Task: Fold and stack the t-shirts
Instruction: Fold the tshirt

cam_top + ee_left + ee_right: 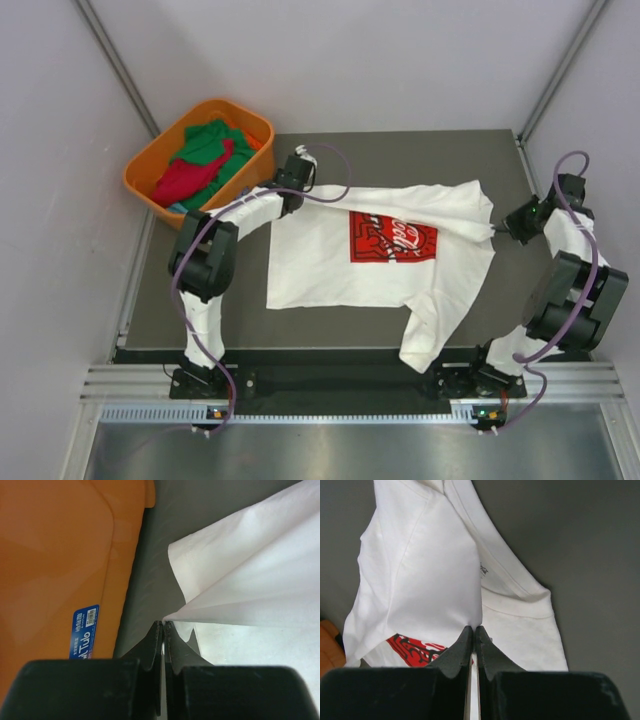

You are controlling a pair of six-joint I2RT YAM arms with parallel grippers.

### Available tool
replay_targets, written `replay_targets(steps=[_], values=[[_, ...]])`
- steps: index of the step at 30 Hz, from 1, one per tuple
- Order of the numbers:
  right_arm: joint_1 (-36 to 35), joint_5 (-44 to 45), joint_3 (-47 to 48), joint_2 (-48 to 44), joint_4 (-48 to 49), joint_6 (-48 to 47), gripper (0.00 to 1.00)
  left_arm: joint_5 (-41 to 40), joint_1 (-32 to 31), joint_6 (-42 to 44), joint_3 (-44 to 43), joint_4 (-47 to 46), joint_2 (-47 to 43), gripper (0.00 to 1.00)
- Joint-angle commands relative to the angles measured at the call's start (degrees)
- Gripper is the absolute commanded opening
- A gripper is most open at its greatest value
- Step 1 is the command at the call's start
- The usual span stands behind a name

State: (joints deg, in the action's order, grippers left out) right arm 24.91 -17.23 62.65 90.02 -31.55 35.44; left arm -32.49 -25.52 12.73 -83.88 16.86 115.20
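Observation:
A white t-shirt (pixel 330 265) with a red chest print (pixel 392 238) lies spread on the dark mat, one sleeve hanging over the near edge. My left gripper (pixel 268 190) is shut on the shirt's far left corner; the left wrist view shows the white cloth (pixel 250 580) pinched at the fingertips (pixel 158 626). My right gripper (pixel 497 231) is shut on the shirt's right edge; the right wrist view shows the cloth (pixel 435 570) gathered into the closed fingertips (pixel 468 631). Green (pixel 205 140) and red (pixel 185 180) t-shirts lie bunched in the basket.
The orange plastic basket (pixel 145 165) stands at the far left corner, on the mat (pixel 500 150); its wall (pixel 60 555) is close to my left gripper. Grey walls enclose the table. A metal rail (pixel 330 385) runs along the near edge.

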Motion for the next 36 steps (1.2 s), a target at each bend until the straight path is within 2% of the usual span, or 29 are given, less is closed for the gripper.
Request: replay_targets(steps=[1,3,5,6,7,8,11,14,18,24,28,29,33,36], values=[[0.67,-1.39,1.77,-4.06,-0.97,-1.34,0.0,-3.9,-0.41,0.54,-0.77,-2.45,0.47,0.0],[0.85,-3.58,0.28,-4.32,-0.88,-1.69,0.0,-3.9,-0.67,0.19,0.81,-2.54,-0.15,0.04],[0.85,-4.12,-1.64,-4.67,-0.97,-2.56,0.0,-3.9,-0.85,0.01,2.57,-2.89,-1.2,0.13],[0.85,-4.21,-2.44,-5.11,-0.8,-2.92,0.0,-4.07,-0.85,-0.07,3.1,-2.8,-1.46,0.2],[0.85,-4.21,-2.97,-5.38,-0.79,-3.18,0.0,-4.42,-0.94,-0.25,3.63,-2.8,-1.9,0.33],[0.85,-4.12,-3.85,-5.47,-0.79,-3.97,0.01,-5.03,-0.94,-0.34,4.41,-2.8,-2.78,0.37],[1.02,-3.33,-5.34,-5.2,-0.88,-5.11,0.07,-7.4,-1.55,-2.79,4.86,-0.88,-4.27,0.44],[1.2,-3.33,-6.14,-5.29,-1.15,-5.12,0.1,-9.78,-2.34,-5.69,5.13,-0.34,-5.85,0.47],[1.28,-0.01,-5.35,-7.05,-2.19,-5.12,0.11,-7.86,-2.43,-10.61,1.53,4.4,-6.3,0.47],[1.37,9.4,-2.45,-8.98,-5.09,-4.94,0.14,2.51,-1.38,-19.49,-4.71,10.64,-5.6,0.44],[1.2,12.13,-0.61,-10.3,-6.15,-5.47,0.16,9.45,-1.03,-24.32,-6.91,13.63,-5.42,0.44],[1.02,12.4,0.09,-10.91,-6.15,-5.73,0.16,13.55,-0.94,-24.94,-7.26,14.51,-5.6,0.44],[-4.4,11.7,2.47,-10.04,-3.09,-5.47,0.3,23.25,-0.85,-29.15,-5.95,13.55,-7.0,0.44],[-8.19,10.91,7.2,-4.34,-0.63,-5.12,0.37,30.52,-0.85,-31.88,-4.46,11.45,-7.35,0.44]])
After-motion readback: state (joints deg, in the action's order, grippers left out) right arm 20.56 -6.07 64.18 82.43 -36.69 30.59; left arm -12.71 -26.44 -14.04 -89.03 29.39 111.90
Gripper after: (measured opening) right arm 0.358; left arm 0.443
